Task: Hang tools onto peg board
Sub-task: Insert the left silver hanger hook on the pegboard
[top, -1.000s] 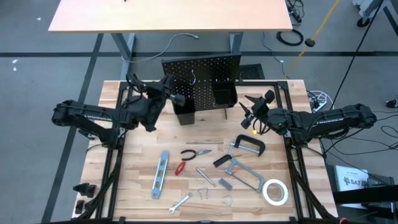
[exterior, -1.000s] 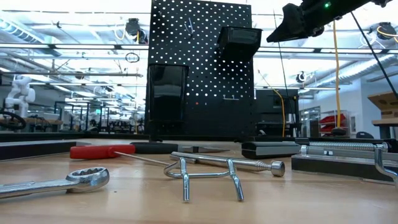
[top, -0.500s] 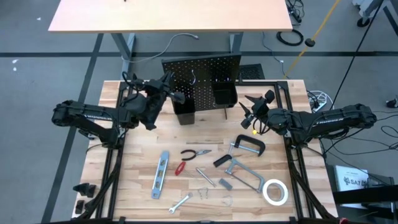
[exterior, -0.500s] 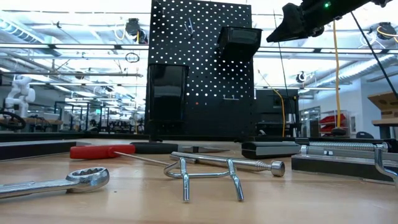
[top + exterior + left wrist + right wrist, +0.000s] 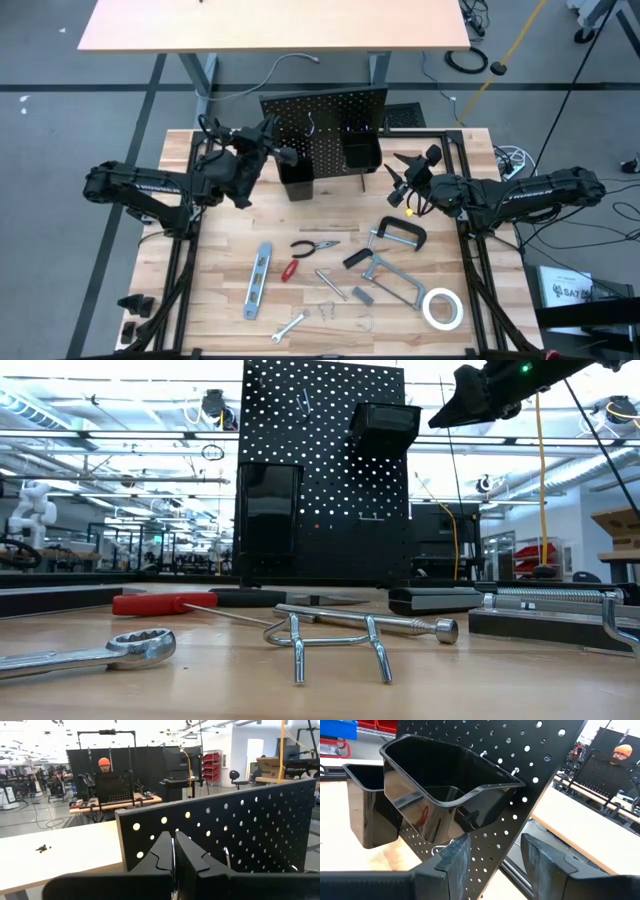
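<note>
the peg board (image 5: 325, 125) stands upright at 12 o'clock on the worktop (image 5: 220, 300), with two black bins (image 5: 361, 153) on its front and a silver hook (image 5: 312, 125) near its top edge. the left gripper (image 5: 283, 156) hangs in the air at 10 o'clock, just beside the board's left edge, its fingers (image 5: 167, 855) pressed closed on a thin silver hook. the right gripper (image 5: 396, 180) hangs at 2 o'clock, just right of the board, fingers (image 5: 457, 857) parted and empty, facing the upper bin.

the tools lie flat on the worktop, none on the board. the level (image 5: 258, 280) is at 7 o'clock, the wrench (image 5: 289, 326) at 6 o'clock near the front edge. the pliers (image 5: 313, 245) sit near the centre, with the screwdriver (image 5: 290, 270) just below them. the c-clamp (image 5: 398, 235) is at 3 o'clock, the hacksaw at 4 o'clock, and the tape roll (image 5: 441, 308) at 5 o'clock near the corner. loose hooks (image 5: 330, 645) lie between the wrench and the hacksaw.
</note>
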You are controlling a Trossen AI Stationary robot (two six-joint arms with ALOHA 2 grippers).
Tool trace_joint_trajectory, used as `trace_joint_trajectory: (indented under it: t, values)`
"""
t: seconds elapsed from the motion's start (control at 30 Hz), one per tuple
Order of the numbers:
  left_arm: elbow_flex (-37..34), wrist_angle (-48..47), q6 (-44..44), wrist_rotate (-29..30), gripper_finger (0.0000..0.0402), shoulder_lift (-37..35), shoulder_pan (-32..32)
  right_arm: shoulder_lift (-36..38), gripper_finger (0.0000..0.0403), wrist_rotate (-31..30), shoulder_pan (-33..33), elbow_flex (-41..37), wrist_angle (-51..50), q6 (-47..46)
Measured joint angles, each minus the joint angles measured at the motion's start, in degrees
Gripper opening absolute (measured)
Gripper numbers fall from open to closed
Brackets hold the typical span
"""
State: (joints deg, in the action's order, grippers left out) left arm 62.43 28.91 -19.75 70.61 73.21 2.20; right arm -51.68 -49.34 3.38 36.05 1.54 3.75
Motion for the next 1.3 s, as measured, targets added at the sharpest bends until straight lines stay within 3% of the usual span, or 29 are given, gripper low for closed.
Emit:
trace_joint_trajectory:
  t: [1.3]
  values:
    - [0.0,-2.3,2.9,-1.3,0.0001,2.2,0.4,0.0,0.0167,0.0,0.0,0.0,0.3,0.0]
